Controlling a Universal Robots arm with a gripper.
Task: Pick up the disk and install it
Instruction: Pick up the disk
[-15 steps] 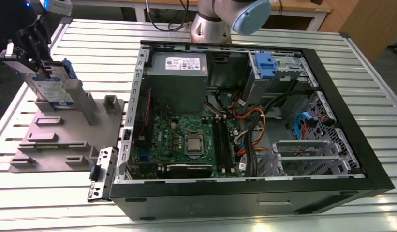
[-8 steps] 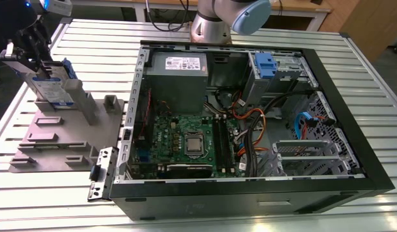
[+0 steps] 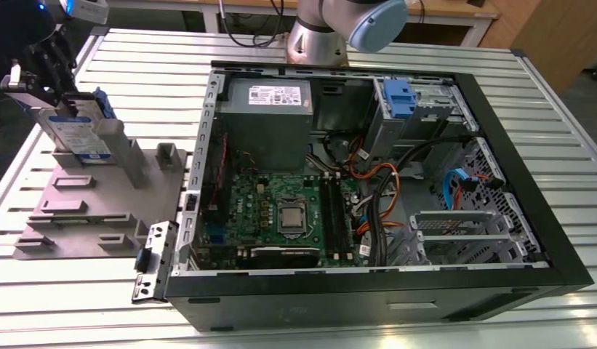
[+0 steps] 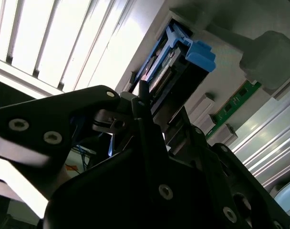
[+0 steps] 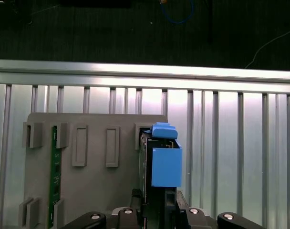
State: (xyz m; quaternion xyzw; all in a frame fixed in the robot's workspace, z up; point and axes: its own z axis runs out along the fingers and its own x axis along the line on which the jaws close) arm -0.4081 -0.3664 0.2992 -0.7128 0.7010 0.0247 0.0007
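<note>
One thing matters most: the disk point(image 3: 77, 134) stands on edge in the grey holder point(image 3: 85, 211) on the table point(image 3: 114, 305), at the exterior view's left and well apart from the open computer case point(image 3: 531, 280). Standing upright like that leaves its top edge free to be taken. The hand point(image 3: 56, 98) sits narrow over that edge, seemingly clamped on the disk, and a blue side rail point(image 5: 165, 167) rises from its grip in the first wrist view.

Exterior view high, wrist views near disk point(image 5: 165, 164)
</note>
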